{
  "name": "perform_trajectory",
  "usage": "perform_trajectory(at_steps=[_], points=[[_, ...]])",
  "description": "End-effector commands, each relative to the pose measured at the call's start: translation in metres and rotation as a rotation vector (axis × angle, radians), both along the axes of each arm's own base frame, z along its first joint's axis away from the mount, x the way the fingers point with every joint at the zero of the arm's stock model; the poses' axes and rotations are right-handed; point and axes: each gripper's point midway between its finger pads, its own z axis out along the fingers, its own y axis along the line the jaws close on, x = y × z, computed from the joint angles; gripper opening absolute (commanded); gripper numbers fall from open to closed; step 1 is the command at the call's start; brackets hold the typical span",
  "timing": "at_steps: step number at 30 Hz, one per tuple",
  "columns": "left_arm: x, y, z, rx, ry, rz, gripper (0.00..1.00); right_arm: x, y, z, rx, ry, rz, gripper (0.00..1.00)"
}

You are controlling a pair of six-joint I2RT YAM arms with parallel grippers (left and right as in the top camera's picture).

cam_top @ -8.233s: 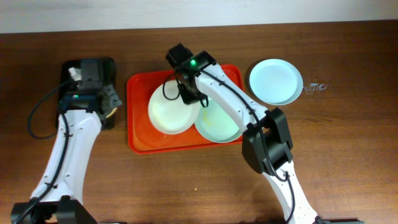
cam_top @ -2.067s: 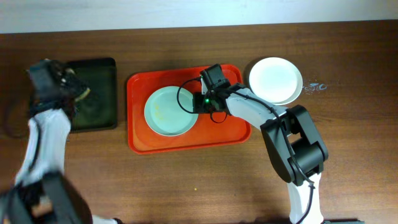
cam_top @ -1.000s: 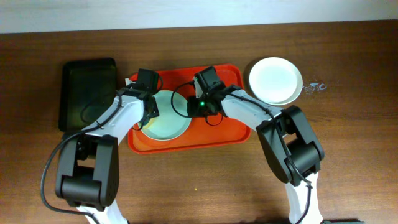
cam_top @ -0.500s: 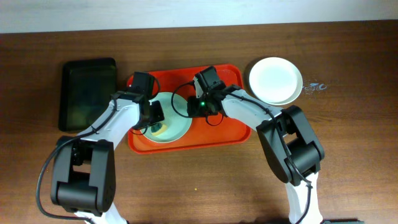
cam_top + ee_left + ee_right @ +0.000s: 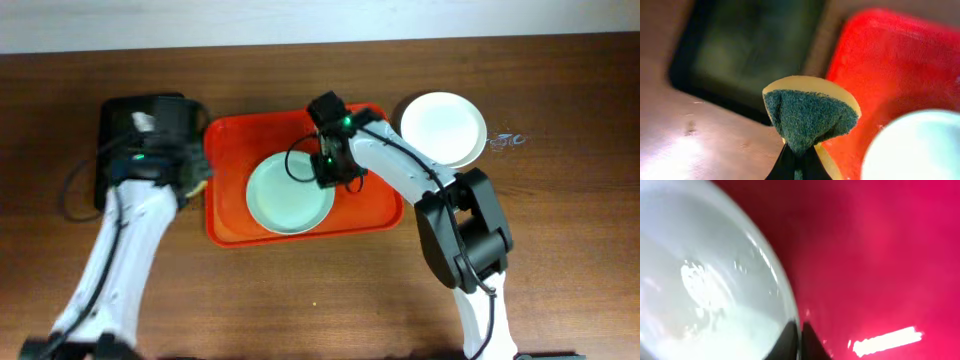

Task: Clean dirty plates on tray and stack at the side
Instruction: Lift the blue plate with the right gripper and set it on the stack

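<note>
A pale mint plate [image 5: 290,194] lies on the orange-red tray [image 5: 228,220]. My right gripper [image 5: 327,178] is shut on that plate's right rim; in the right wrist view the fingers [image 5: 799,337] pinch the rim of the plate [image 5: 700,280] over the tray [image 5: 880,255]. My left gripper [image 5: 192,180] is at the tray's left edge, shut on a folded yellow-and-green sponge [image 5: 807,112]. Two more plates, cream-white on top [image 5: 443,125], are stacked on the table right of the tray; only a thin rim of the lower one shows.
A black tray [image 5: 120,140] lies left of the orange tray, partly under my left arm; it also shows in the left wrist view [image 5: 740,50]. Bare wooden table [image 5: 300,300] lies in front.
My left gripper has pulled the sponge off the plate and back left to the tray's edge. The plate has shifted right and toward the front in my right gripper.
</note>
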Motion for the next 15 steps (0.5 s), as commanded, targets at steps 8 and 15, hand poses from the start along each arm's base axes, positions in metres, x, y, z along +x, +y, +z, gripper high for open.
perform_trajectory(at_steps=[8, 15], points=[[-0.014, 0.044, -0.007, -0.023, 0.037, 0.128, 0.00, 0.030, -0.053, 0.228, -0.672, -0.587, -0.019, 0.04], [-0.014, 0.043, -0.008, -0.027, 0.035, 0.126, 0.00, 0.004, -0.049, 0.305, -1.126, -0.829, 0.109, 0.04]])
